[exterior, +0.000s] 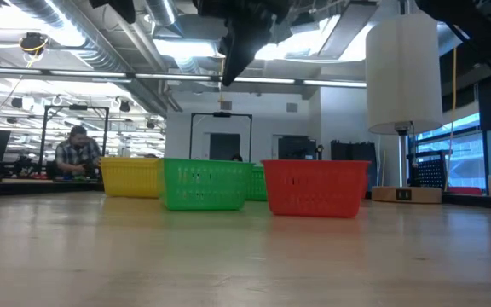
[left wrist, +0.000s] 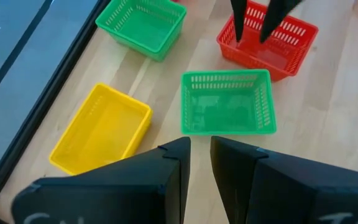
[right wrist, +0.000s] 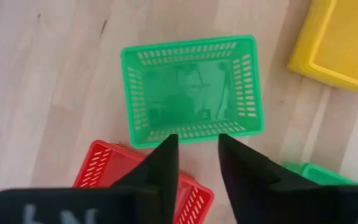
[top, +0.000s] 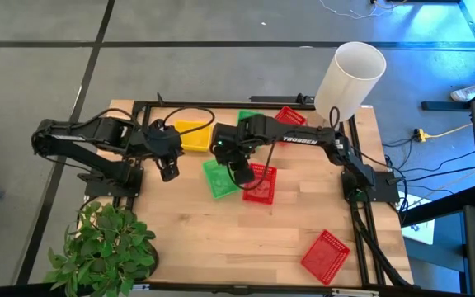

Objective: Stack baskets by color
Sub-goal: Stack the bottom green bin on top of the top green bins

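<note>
the green rectangular plastic mesh basket in the middle of the table (top: pixel 218 177) sits upright and holds nothing; in the right wrist view (right wrist: pixel 193 89) its floor is bare. touching or just beside it stands a red plastic mesh basket (top: pixel 260 183), whose inside also looks bare, though from above the right arm hides part of it. the yellow plastic mesh basket (top: pixel 192 136) rests near the far edge of the wooden table (top: pixel 221 247), with nothing visible inside from the left wrist view (left wrist: pixel 101 129). a second green basket (top: pixel 248 118) and a second red basket (top: pixel 290 116) lie at the far edge, partly hidden by the right arm, so their contents cannot be told. a third red basket (top: pixel 326 255) lies alone, well apart near the front right corner.

the right gripper (top: pixel 242 175) hangs over the seam between the middle green and red baskets, its fingers (right wrist: pixel 160 168) spread with a clear gap and pinching nothing. the left gripper (top: pixel 168 170) hovers beside the yellow basket, fingers (left wrist: pixel 173 168) a little apart and holding nothing.

a tall white cylinder (top: pixel 349 80) stands at the far right corner. a leafy green plant (top: pixel 101 247) sits at the front left corner. in the low view a seated person (exterior: pixel 77 153) shows in the room behind.
</note>
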Robot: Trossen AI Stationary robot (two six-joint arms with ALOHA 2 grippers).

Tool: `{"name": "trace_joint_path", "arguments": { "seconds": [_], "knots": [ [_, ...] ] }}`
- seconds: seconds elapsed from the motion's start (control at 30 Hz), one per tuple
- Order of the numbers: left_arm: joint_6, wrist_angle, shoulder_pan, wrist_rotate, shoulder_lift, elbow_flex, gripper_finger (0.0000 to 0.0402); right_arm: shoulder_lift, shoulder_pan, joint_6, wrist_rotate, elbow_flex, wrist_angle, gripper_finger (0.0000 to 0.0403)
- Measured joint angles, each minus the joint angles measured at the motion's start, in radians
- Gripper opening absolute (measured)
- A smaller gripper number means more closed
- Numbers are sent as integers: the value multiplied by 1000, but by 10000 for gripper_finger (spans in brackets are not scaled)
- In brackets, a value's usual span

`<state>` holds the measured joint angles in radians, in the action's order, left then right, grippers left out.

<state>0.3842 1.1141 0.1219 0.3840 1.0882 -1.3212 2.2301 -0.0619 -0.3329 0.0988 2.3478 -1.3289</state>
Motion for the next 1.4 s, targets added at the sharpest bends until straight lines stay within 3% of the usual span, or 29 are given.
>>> {"name": "trace_joint_path", "arguments": {
  "seconds": [0.17, 0.37, 0.73, 1.03, 1.13, 1.3, 1.4],
  "knots": [
    [2, 1, 0, 0, -16, 0, 55, -1, -2, -71, 1, -11, 1, 147],
    [2, 8, 0, -7, -30, 1, 55, -2, -1, -120, 59, -54, 7, 149],
    [5, 22, -1, -8, -50, 1, 55, -1, -2, -121, 75, -176, 42, 149],
    [5, 23, -1, -8, -50, 1, 55, -1, -1, -122, 119, -284, 206, 149],
    [5, 23, -1, -8, -50, 1, 55, -1, -1, -119, 68, -306, 267, 149],
    [6, 23, -1, -8, -50, 1, 55, -1, -2, -117, -114, -312, 365, 149],
    [6, 23, -1, -8, -50, 1, 55, -1, -16, -118, -119, -311, 414, 149]
  ]
}}
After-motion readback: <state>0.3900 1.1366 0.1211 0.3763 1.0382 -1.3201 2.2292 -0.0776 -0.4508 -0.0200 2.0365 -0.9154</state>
